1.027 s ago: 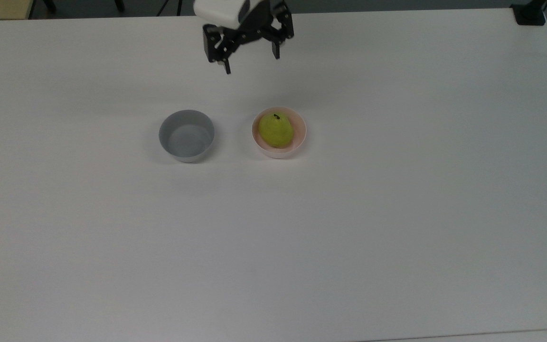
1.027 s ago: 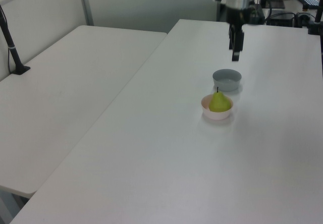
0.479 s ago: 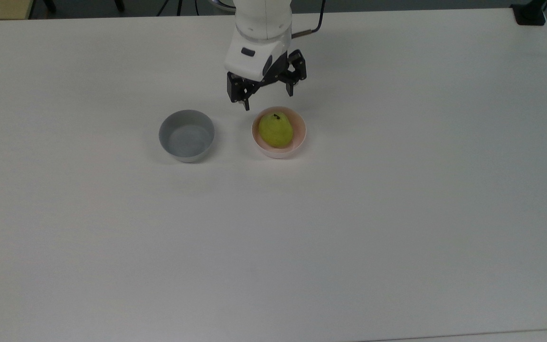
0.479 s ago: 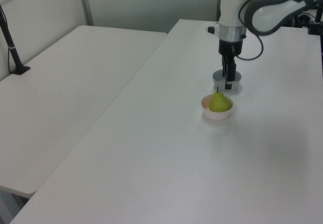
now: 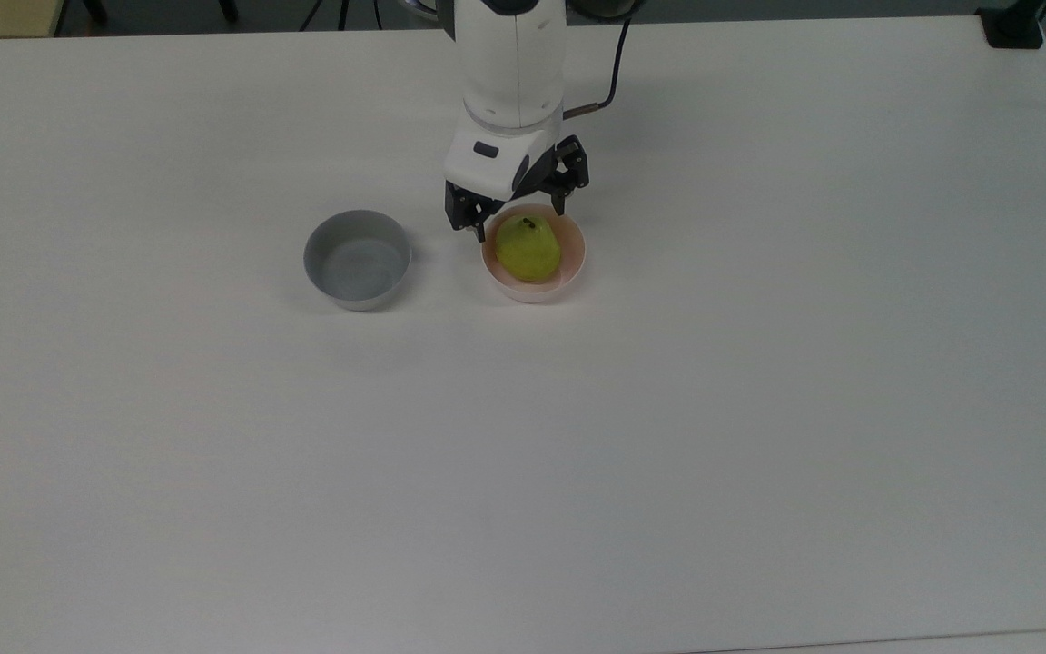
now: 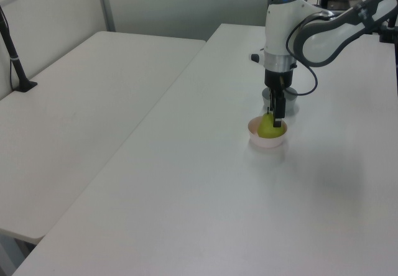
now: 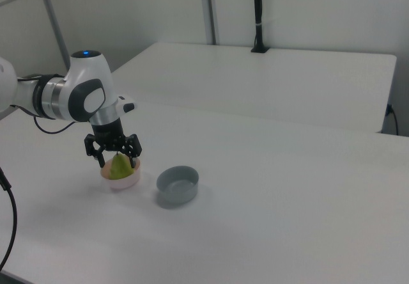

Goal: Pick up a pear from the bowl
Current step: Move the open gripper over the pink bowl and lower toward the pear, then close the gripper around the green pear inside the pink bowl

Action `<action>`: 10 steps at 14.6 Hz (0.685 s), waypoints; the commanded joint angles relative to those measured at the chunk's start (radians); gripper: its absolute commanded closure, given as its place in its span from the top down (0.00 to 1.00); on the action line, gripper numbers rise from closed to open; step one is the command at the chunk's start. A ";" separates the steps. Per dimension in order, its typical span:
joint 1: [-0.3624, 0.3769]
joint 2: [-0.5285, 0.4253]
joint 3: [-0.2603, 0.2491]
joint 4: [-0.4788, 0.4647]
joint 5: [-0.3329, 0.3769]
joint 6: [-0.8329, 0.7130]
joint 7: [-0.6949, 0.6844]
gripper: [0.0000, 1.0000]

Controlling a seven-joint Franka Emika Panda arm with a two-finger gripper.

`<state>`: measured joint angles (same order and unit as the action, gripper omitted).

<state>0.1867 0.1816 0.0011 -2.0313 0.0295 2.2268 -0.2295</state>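
A: Pear position?

B: Sits upright in the pink bowl, stem up, on the white tabletop.

A: End effector?

B: Spread wide, fingers straddling the pear's upper part, one on each side. Nothing gripped; contact with the fruit can't be told.

A: Neighbours?

B: Grey bowl near the pink one, on the top view's left, apart from it.

**White table with bowl, pear and arm**

Pale pink bowl on the white table, holding a yellow-green pear. Gripper pointing straight down at the pear's top. Grey bowl just behind, mostly hidden by the arm. Second white table on the left view's left, carrying a black post.
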 commanded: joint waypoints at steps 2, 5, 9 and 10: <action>0.008 0.030 0.010 -0.009 0.007 0.050 0.016 1.00; 0.007 0.038 0.010 -0.007 0.007 0.073 0.016 0.65; 0.005 0.038 0.010 -0.007 0.009 0.073 0.016 0.05; 0.005 0.036 0.010 -0.006 0.007 0.067 0.015 0.04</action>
<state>0.1881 0.2233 0.0097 -2.0291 0.0295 2.2737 -0.2283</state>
